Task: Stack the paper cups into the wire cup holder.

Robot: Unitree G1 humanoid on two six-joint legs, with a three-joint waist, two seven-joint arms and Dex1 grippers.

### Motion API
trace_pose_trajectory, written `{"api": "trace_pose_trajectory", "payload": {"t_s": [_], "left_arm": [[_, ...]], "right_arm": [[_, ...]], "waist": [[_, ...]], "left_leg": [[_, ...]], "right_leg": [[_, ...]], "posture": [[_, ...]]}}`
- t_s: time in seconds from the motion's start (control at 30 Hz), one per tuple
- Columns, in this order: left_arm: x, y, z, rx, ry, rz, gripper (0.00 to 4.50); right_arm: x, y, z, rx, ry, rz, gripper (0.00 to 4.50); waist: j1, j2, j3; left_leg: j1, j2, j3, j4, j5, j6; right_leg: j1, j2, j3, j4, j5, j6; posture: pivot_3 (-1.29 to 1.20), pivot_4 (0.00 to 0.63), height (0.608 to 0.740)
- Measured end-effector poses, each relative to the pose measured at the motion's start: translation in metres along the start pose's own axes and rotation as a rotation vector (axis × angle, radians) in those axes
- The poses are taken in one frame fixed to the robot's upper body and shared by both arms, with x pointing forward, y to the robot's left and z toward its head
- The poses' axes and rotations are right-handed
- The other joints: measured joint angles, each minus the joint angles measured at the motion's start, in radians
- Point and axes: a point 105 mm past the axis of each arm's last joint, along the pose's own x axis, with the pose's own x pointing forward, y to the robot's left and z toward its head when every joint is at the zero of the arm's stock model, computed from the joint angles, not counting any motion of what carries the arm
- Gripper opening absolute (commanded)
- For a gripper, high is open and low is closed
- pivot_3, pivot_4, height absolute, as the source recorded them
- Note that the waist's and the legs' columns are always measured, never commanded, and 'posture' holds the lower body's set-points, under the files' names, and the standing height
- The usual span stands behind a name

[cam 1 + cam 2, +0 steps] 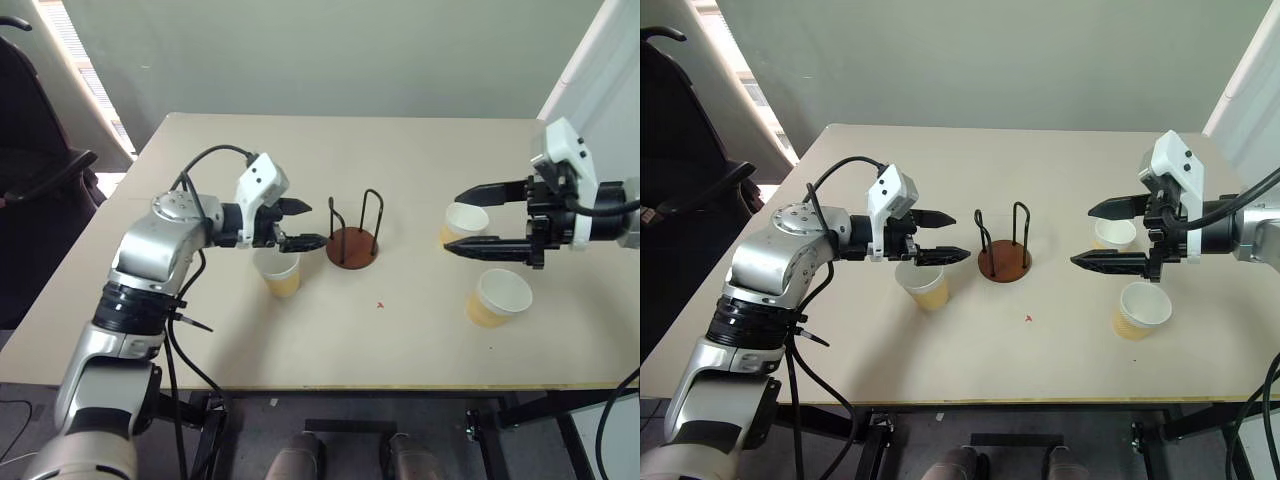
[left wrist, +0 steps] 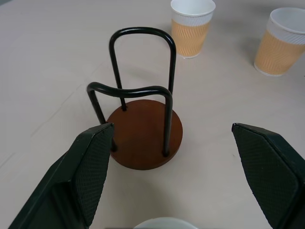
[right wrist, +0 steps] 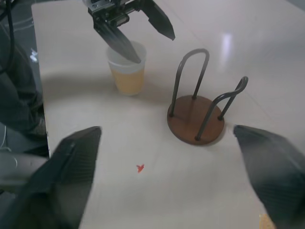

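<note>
The wire cup holder (image 1: 352, 246) stands empty at the table's middle, a reddish-brown disc with two black wire loops. One paper cup (image 1: 281, 276) stands upright just left of it. My left gripper (image 1: 308, 223) hovers over that cup, open and empty, pointing at the holder (image 2: 143, 136). Two more paper cups stand upright on the right, one farther (image 1: 464, 221) and one nearer (image 1: 498, 297). My right gripper (image 1: 455, 222) is open above the farther cup and points left toward the holder (image 3: 196, 119). Nothing sits between its fingers in the right wrist view.
A small red mark (image 1: 380, 304) lies on the beige table (image 1: 330, 340) in front of the holder. A dark chair (image 1: 40, 170) stands off the table's left side. A white panel (image 1: 600, 70) rises at the far right corner.
</note>
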Motion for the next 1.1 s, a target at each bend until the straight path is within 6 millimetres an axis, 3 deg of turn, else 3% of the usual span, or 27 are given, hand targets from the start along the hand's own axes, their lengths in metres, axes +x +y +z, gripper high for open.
{"api": "trace_pose_trajectory", "payload": {"t_s": [0.33, 0.8, 0.9, 1.1], "left_arm": [[0.022, 0.002, -0.019, -0.01, 0.093, 0.033, 4.27], [0.072, 0.009, -0.002, 0.049, 0.041, 0.031, 4.27], [0.078, 0.008, -0.007, 0.042, 0.046, 0.027, 3.68], [0.08, 0.001, -0.001, 0.059, 0.027, -0.02, 1.52]], "right_arm": [[0.001, 0.001, 0.0, -0.012, 0.0, 0.0, 4.48], [0.005, 0.004, -0.004, -0.027, 0.005, -0.005, 4.48], [0.006, 0.005, -0.007, -0.023, 0.009, -0.005, 4.5], [0.007, 0.006, -0.011, -0.009, 0.017, -0.006, 4.5]], "waist": [[0.002, 0.0, 0.0], [0.003, 0.0, 0.0], [0.004, -0.001, 0.0], [0.004, -0.001, 0.0]], "left_leg": [[0.0, 0.0, 0.0, 0.0, 0.001, 0.001], [-0.001, 0.0, 0.001, 0.001, 0.002, 0.003], [-0.001, 0.0, 0.001, 0.001, 0.002, 0.003], [-0.003, 0.0, 0.002, 0.002, 0.002, 0.004]], "right_leg": [[0.001, 0.0, 0.0, 0.0, 0.001, 0.001], [0.001, -0.001, 0.0, -0.001, 0.002, 0.004], [0.001, -0.001, 0.0, -0.001, 0.001, 0.005], [0.0, -0.001, 0.0, -0.001, 0.001, 0.006]], "posture": [[0.0, 0.15, 0.74], [0.0, 0.15, 0.74], [0.0, 0.15, 0.74], [0.0, 0.15, 0.74]]}}
